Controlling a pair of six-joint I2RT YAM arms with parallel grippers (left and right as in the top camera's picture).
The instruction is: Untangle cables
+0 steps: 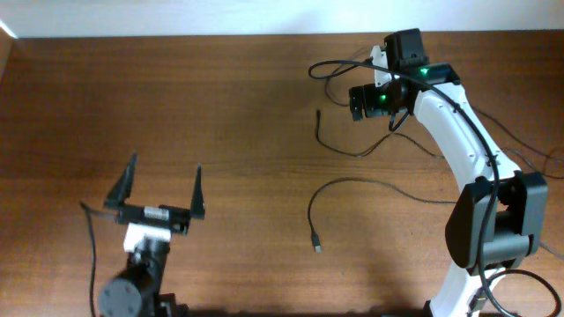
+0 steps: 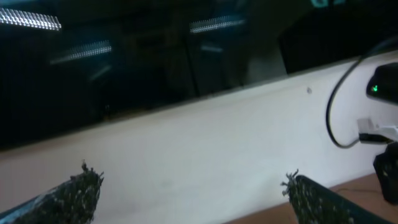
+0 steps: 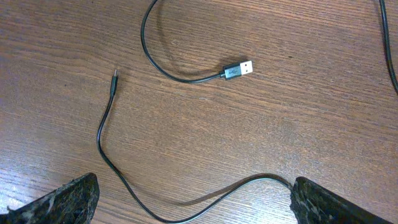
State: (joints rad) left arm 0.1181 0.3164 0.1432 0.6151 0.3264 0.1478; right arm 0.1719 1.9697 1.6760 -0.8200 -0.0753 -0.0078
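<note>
Black cables (image 1: 339,181), right half of table (image 1: 220,106)

The left gripper (image 2: 189,175) shows only its two dark, speckled fingers (image 2: 74,196), rising from the lower left and lower right corners of the frame, spread wide with nothing between them. Behind them a pale wall (image 2: 205,143) slants across the middle, under a dark upper area streaked with blurred light reflections. At the right edge a black wire (image 2: 329,118) loops beside a dark housing with a green light (image 2: 374,89), above a sliver of brown surface (image 2: 356,184).
</note>
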